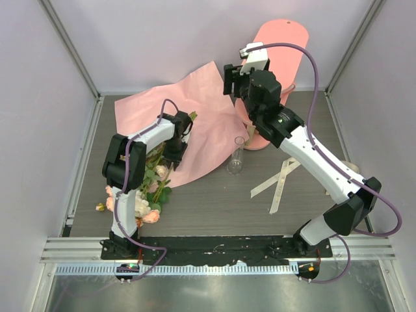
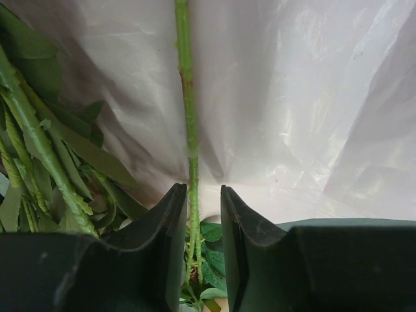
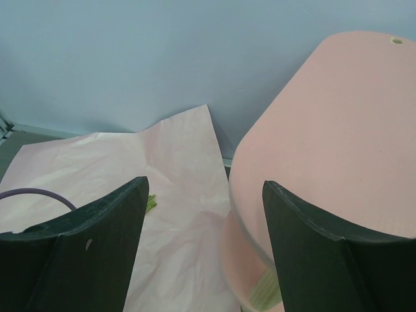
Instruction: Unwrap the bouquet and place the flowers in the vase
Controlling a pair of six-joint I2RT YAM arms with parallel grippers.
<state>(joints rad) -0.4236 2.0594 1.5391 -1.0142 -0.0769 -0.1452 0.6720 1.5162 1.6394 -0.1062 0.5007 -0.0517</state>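
Your left pincer (image 2: pixel 203 192) stands narrow, straddling one long green rose stem (image 2: pixel 187 97) over the crumpled pink paper sheet (image 2: pixel 292 117). A gap shows on one side of the stem, so it is not clamped yet. The other pink, peach and cream roses (image 1: pixel 144 198) lie on the grey bench (image 1: pixel 214 208) near the left arm's base. They are well apart from the small clear glass vase (image 1: pixel 236 156), which stands upright just beside the paper. Your right pincer (image 3: pixel 205 188) hangs wide and empty near the pink rounded shelf (image 3: pixel 338 130). Expect the stem to be light, thin, springy and top-heavy at the bloom, so pinch gently on bare stem. The vase looks tippy and narrow-necked.
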